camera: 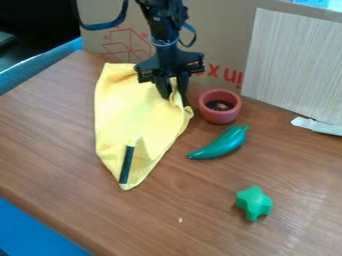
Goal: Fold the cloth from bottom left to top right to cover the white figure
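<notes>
Gripper [175,100] stands open at the yellow cloth [130,110], near the table's [53,150] far edge; dark bar [127,165] lies at the cloth's near corner.

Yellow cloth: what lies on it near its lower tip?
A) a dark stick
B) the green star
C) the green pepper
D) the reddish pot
A: the dark stick rests on the yellow cloth, just above the cloth's lower tip.
</notes>
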